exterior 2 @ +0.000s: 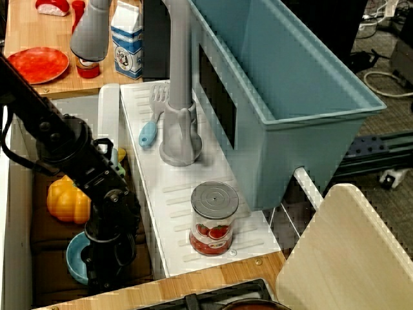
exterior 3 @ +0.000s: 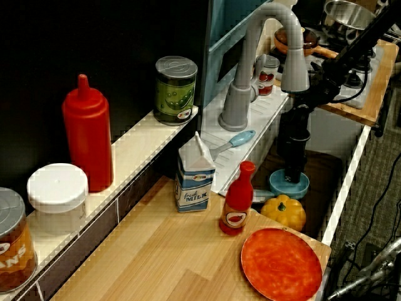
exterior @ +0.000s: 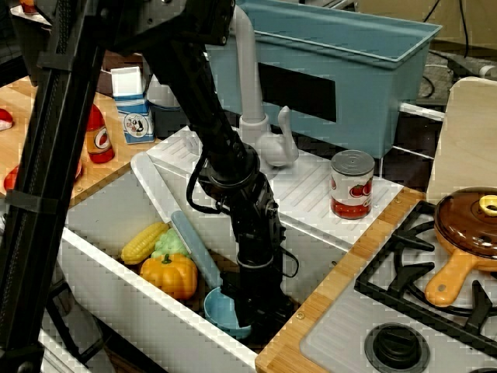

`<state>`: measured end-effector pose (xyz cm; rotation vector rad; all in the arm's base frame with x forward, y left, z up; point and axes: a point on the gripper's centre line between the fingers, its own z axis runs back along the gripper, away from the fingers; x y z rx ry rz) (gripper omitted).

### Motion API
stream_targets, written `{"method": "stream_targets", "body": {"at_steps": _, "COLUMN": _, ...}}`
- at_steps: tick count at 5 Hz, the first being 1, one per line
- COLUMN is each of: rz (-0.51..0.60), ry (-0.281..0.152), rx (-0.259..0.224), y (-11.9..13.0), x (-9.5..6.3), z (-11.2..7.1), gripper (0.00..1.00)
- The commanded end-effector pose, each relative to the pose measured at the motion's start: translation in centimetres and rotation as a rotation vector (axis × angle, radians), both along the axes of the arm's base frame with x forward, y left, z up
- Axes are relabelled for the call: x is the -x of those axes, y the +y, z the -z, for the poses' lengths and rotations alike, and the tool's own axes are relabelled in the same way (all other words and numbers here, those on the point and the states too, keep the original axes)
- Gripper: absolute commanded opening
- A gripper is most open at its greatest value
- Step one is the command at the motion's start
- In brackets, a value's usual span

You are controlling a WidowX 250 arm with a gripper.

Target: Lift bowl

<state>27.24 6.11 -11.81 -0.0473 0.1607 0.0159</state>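
Note:
The small light-blue bowl (exterior: 221, 309) sits on the floor of the sink, at its front right, beside the toy pumpkin (exterior: 171, 273). It also shows in the overhead view (exterior 2: 76, 258) and in the side view (exterior 3: 281, 185). My gripper (exterior: 250, 318) points straight down at the bowl's right rim, and its tip reaches into or onto the bowl (exterior 2: 103, 271) (exterior 3: 293, 177). The black wrist hides the fingertips, so I cannot tell whether they are closed on the rim. The bowl looks level.
In the sink lie a corn cob (exterior: 144, 242), a green vegetable (exterior: 169, 245) and a blue-handled utensil (exterior: 194, 249). A tomato can (exterior: 352, 184) stands on the drain board by the faucet (exterior: 256, 101). The blue tub (exterior: 342, 70) is behind. An orange-red plate (exterior 3: 281, 263) lies on the counter.

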Motion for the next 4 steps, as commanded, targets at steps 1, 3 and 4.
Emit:
{"method": "stream_targets", "body": {"at_steps": 1, "rz": -0.009, "ry": -0.019, "rx": 0.024, "y": 1.3, "x": -0.6, "z": -3.8, "gripper": 0.00}}
{"method": "stream_targets", "body": {"at_steps": 3, "rz": -0.005, "ry": -0.037, "rx": 0.067, "y": 2.0, "x": 0.6, "z": -6.5, "gripper": 0.00}}
{"method": "stream_targets", "body": {"at_steps": 4, "rz": -0.014, "ry": -0.040, "rx": 0.093, "y": 2.6, "x": 1.0, "z": -7.8, "gripper": 0.00}}
